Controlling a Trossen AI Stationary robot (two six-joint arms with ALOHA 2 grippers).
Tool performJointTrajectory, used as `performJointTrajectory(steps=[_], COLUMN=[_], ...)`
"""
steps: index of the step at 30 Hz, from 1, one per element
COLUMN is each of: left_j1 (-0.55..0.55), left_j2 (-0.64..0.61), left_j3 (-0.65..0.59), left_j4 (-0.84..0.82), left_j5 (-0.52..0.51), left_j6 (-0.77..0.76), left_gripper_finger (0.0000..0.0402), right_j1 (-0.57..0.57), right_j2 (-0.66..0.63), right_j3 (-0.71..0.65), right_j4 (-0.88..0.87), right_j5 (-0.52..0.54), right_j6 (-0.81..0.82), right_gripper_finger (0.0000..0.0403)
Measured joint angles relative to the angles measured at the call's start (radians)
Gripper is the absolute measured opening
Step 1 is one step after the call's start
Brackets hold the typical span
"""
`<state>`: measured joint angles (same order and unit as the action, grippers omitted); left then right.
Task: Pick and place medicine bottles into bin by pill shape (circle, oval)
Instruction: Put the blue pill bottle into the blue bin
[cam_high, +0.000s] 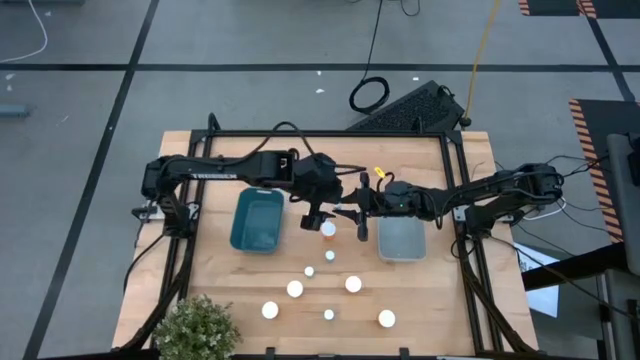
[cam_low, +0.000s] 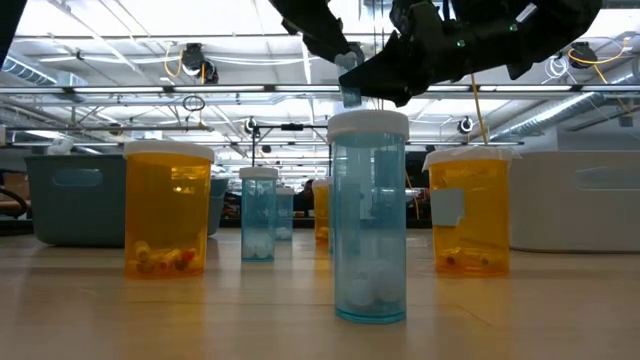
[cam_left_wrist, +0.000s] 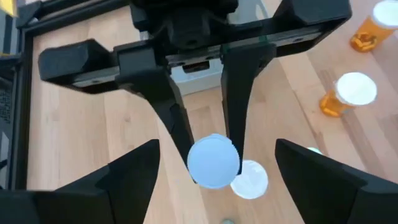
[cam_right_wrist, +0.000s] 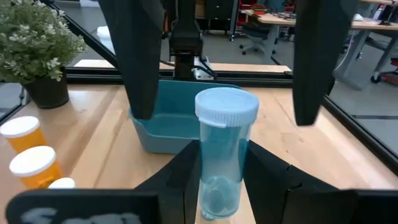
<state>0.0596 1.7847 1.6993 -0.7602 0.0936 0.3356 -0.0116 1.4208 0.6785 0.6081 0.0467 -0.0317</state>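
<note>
A clear blue medicine bottle (cam_right_wrist: 225, 146) with a pale blue cap hangs above the table's middle, and my right gripper (cam_right_wrist: 221, 171) is shut on it. My left gripper (cam_left_wrist: 217, 152) is open above it. Its two fingers (cam_right_wrist: 142, 68) stand on either side of the cap without touching it. In the high view both grippers (cam_high: 322, 212) (cam_high: 355, 212) meet between the two bins. Another bottle with a white cap (cam_left_wrist: 250, 180) stands on the table below the held one. My right gripper pinches the blue bottle's body (cam_right_wrist: 217, 186), in its lower half, between its two fingers. The fingers come in level from the table's right side and lie across the bottle. The bottle stands upright with its cap (cam_left_wrist: 213, 160) up, lifted clear of the table.
A teal bin (cam_high: 257, 222) lies left of the grippers and a grey bin (cam_high: 401, 240) right of them. Several bottles stand on the near half of the table, among them amber ones (cam_low: 168, 210) (cam_low: 470, 212) and a blue one (cam_low: 368, 215). A potted plant (cam_high: 198, 328) is at the near left corner.
</note>
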Motion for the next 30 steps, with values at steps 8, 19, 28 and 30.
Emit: performJointTrajectory(steps=[8,19,28,30], left_j1=[0.002,0.002,0.001,0.001], left_j2=[-0.003,0.023,0.023,0.023], left_j3=[0.000,-0.002,-0.002,-0.002], left_j4=[0.005,0.008,0.008,0.008], left_j5=[-0.024,-0.041,-0.043,-0.043], left_j6=[-0.024,-0.016,-0.006,-0.006], left_gripper_finger=[0.0264,0.0196,0.0147,0.0138], right_j1=[0.000,0.000,0.000,0.000], right_j2=[0.000,0.000,0.000,0.000], right_j3=[0.000,0.000,0.000,0.000], right_j4=[0.001,0.001,0.001,0.001], right_j5=[0.001,0.003,0.004,0.004], right_j6=[-0.007,-0.007,-0.006,-0.006], right_gripper_finger=[0.0098,0.0098,0.0098,0.0098])
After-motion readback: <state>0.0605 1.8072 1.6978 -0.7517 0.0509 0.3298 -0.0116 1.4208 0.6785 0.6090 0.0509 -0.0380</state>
